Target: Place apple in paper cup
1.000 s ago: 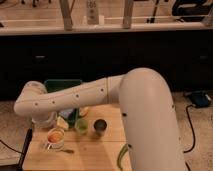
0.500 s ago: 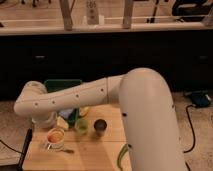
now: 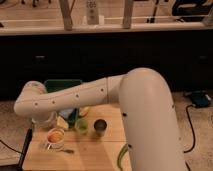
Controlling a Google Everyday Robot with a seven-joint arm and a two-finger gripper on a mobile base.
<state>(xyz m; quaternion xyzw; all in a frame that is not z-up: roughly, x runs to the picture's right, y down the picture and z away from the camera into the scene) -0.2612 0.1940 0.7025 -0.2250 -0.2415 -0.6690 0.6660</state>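
Note:
The apple (image 3: 55, 135) is a red-orange round fruit and it sits in the mouth of the short white paper cup (image 3: 53, 144) at the left of the wooden table (image 3: 95, 150). My arm reaches in from the right and bends down over the table's left end. The gripper (image 3: 44, 124) hangs below the white wrist, just above and to the left of the cup, and the wrist hides most of it.
A lime-green cup (image 3: 81, 126) and a dark shiny metal cup (image 3: 100, 125) stand to the right of the paper cup. Pale yellow fruit pieces (image 3: 62, 122) lie behind them. A green bin (image 3: 62, 87) is at the back. A green object (image 3: 121, 156) lies near the front edge.

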